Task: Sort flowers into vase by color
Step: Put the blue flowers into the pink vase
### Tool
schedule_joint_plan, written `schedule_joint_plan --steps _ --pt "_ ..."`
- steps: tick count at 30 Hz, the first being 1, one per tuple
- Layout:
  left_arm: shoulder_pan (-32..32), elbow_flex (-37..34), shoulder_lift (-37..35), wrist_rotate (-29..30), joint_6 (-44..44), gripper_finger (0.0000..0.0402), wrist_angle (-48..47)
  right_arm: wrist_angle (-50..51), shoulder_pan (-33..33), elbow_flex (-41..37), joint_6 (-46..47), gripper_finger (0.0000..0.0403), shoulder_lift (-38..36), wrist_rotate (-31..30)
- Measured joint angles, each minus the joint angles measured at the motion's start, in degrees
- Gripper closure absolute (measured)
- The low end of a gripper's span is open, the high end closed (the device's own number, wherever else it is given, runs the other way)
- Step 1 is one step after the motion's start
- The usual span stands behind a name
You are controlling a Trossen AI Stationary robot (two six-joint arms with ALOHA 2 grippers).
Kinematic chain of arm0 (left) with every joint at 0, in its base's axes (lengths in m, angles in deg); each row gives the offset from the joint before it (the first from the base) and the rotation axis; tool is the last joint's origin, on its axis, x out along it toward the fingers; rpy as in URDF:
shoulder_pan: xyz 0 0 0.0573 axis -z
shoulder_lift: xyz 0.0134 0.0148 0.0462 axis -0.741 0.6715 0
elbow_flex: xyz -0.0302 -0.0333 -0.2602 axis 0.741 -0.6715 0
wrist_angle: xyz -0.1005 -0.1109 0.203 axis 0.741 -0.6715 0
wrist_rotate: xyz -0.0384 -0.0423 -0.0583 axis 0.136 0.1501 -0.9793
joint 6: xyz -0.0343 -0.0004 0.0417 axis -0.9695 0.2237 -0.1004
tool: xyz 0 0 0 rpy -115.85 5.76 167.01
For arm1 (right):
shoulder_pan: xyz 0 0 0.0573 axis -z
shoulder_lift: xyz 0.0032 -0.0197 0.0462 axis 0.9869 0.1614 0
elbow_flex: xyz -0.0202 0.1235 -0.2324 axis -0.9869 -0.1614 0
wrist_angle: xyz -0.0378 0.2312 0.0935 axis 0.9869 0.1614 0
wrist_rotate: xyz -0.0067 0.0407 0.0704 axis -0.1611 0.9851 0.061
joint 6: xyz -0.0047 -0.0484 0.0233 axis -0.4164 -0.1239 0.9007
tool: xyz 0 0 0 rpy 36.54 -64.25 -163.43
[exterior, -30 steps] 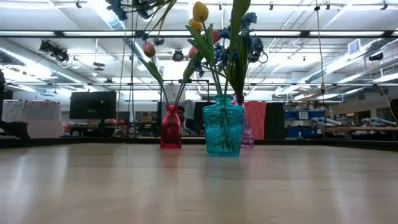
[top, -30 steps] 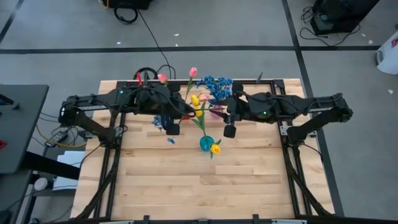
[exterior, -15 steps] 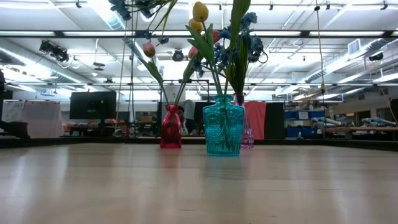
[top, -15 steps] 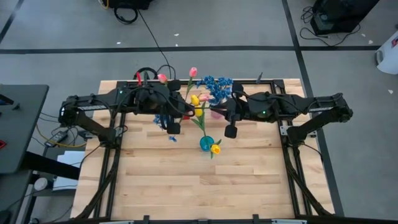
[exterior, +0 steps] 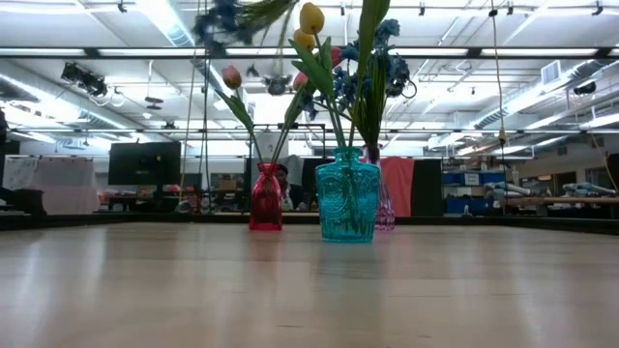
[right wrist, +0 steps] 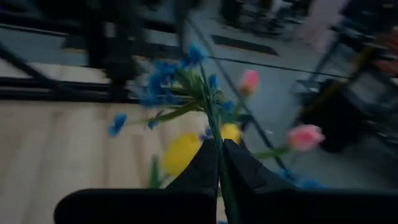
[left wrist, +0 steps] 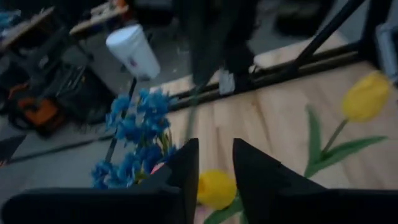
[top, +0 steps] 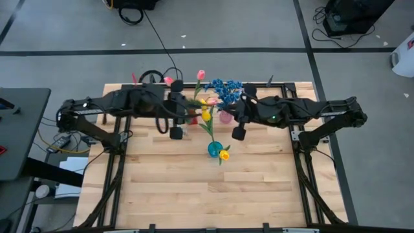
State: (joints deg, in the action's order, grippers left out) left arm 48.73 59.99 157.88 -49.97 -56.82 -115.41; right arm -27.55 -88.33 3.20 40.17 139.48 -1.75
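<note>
We are finding no brand, label or writing that we can read anywhere in these views.

From above, we are seeing both arms reaching in from the table's sides toward the far middle of the wooden table (top: 194,188). The left gripper (top: 175,132) is hanging just left of the flower cluster, and the right gripper (top: 238,133) just right of it, both high over the boards.

In the right wrist view, the right gripper (right wrist: 219,163) is pressing its fingers (right wrist: 202,168) together on a thin green stem, pinching the blue sprig (right wrist: 177,81) whose blossoms are fanning out ahead of the claw. We are also seeing this sprig in the low view as a blue blur near the top (exterior: 221,17).

In the left wrist view, the left gripper (left wrist: 214,168) is showing a narrow gap between its fingers (left wrist: 186,171). A yellow tulip bud (left wrist: 216,188) is sitting just behind that gap, but the view is soft, and we cannot tell whether the fingers are touching it or anything else.

On the table, the teal vase (exterior: 346,195) is standing nearest the camera, holding yellow tulips (exterior: 310,17). Behind it to the left, the red vase (exterior: 266,197) is carrying pink tulips (exterior: 231,76); a purple vase (exterior: 384,208) is standing behind to the right with blue sprigs (top: 223,87) in it. One yellow bud (top: 224,155) is leaning out high above the teal vase.
</note>
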Motion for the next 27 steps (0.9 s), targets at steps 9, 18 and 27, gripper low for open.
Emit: schedule_joint_plan --steps 9,18,27 --pt "4.8 -1.43 -1.26 -1.26 0.55 0.0274 4.34 -3.04 -0.81 -0.02 -1.35 0.0388 -0.15 -10.44" --pt "4.98 -13.93 -1.18 0.79 0.28 0.0282 31.61 -15.76 -6.8 -0.54 -10.43 0.0387 -0.2 -18.11" --pt "4.31 -23.72 -0.64 1.04 -2.35 0.029 52.54 -36.47 -13.52 -13.03 -19.65 0.0387 -4.51 -22.82"
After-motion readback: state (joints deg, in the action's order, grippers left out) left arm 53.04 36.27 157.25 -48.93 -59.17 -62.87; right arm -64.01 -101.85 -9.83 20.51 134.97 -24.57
